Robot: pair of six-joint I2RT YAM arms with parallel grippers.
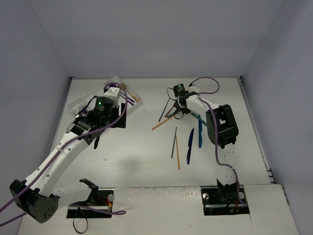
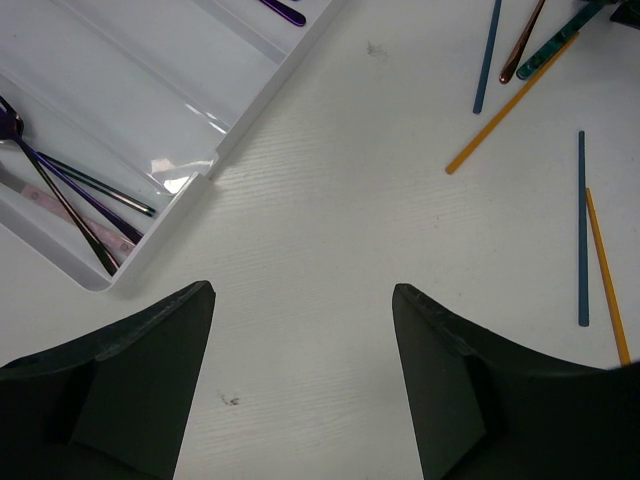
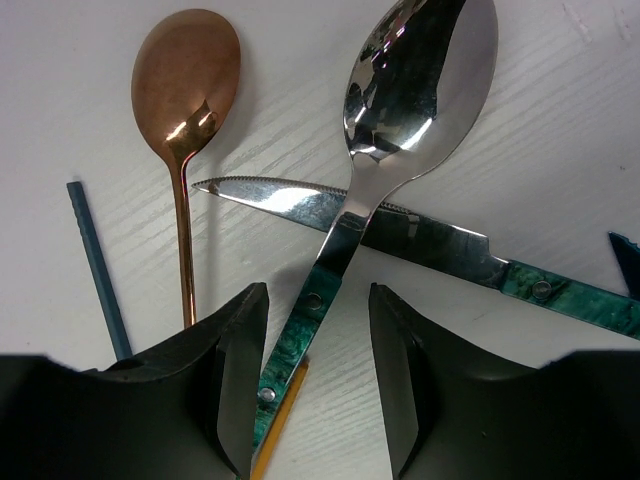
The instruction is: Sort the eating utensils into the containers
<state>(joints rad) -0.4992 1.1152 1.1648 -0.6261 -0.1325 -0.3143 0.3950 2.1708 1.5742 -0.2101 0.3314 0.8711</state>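
l gripper [image 2: 300, 290] hangs w/ jaws spread wide, nothing btwn them, over bare table [image 2: 330, 220] just off the tray [image 2: 265, 100] corner. inside tray: a few purple + dark utensils [image 2: 60, 190] in the compartment by that corner, one more purple piece [image 2: 285, 12] in another. r gripper [image 3: 318, 290] sits well right of tray, fingers either side of the teal handle of a silver spoon [image 3: 420, 80]. can't tell if it's clamped or just straddling. spoon lies across a teal-handled knife [image 3: 420, 235], w/ copper spoon [image 3: 185, 70] + blue chopstick [image 3: 95, 260] beside. also right of tray on the table: gold chopstick [image 2: 510, 105].
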